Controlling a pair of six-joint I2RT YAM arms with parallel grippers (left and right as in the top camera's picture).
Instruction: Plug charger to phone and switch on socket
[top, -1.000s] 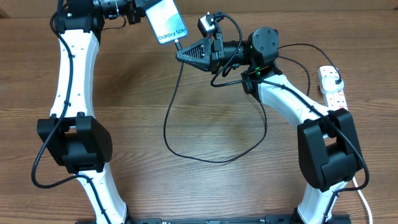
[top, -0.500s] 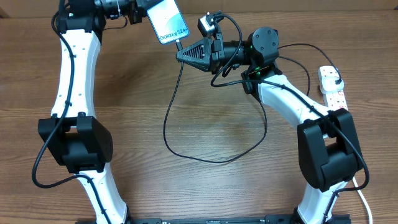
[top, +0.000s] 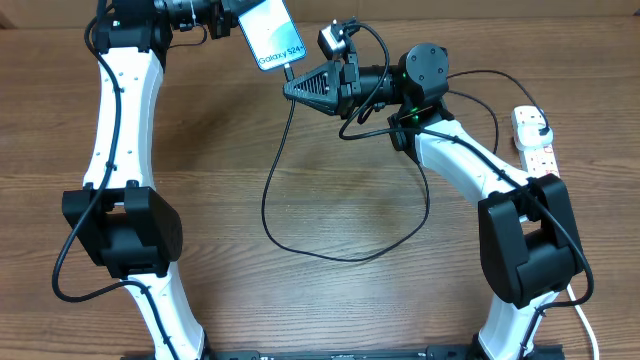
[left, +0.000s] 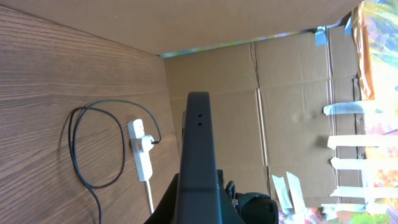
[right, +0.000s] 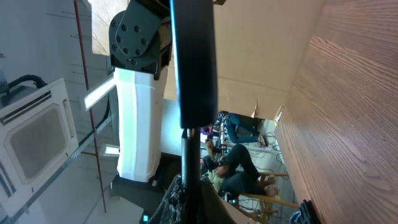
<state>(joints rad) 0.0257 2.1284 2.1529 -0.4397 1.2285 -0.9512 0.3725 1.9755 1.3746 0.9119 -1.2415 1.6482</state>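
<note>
Phone (top: 270, 38) sits a hair further toward the R arm than 1 s ago; only the L arm moved with it. It's held off the table (top: 200, 150), screen up. L gripper (top: 222, 17) is at phone's far end, jaws clamped on it. R gripper (top: 289, 88) is just beside phone's near end, jaws pinching charger (top: 267, 195) at its tip. The tip meets phone's end; seated or not, can't tell. The cable loops from phone over the wood to socket (top: 533, 140), well apart from phone, white plug in it.

L wrist cam only: phone edge-on, taped cardboard walls (left: 292, 93) beyond it.

R wrist cam only: behind phone, L arm's white link (right: 140, 112), a seated person (right: 239, 155) and a ceiling unit (right: 31, 137).
</note>
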